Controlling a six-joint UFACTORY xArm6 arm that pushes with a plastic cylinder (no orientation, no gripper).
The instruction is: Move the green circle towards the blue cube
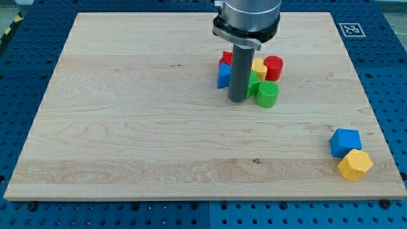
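Observation:
The green circle point(268, 94) lies on the wooden board, just right of my tip point(238, 99). A second green block point(254, 83) is squeezed between the rod and the green circle, mostly hidden. The blue cube point(345, 141) sits far off at the view's lower right, touching a yellow block point(355, 165) below it. My tip stands in the cluster, just right of a blue block point(223, 75).
The cluster also holds a red block point(226, 59) at its upper left, a yellow block point(259, 68) and a red cylinder point(273, 67). The board's right edge runs close to the blue cube.

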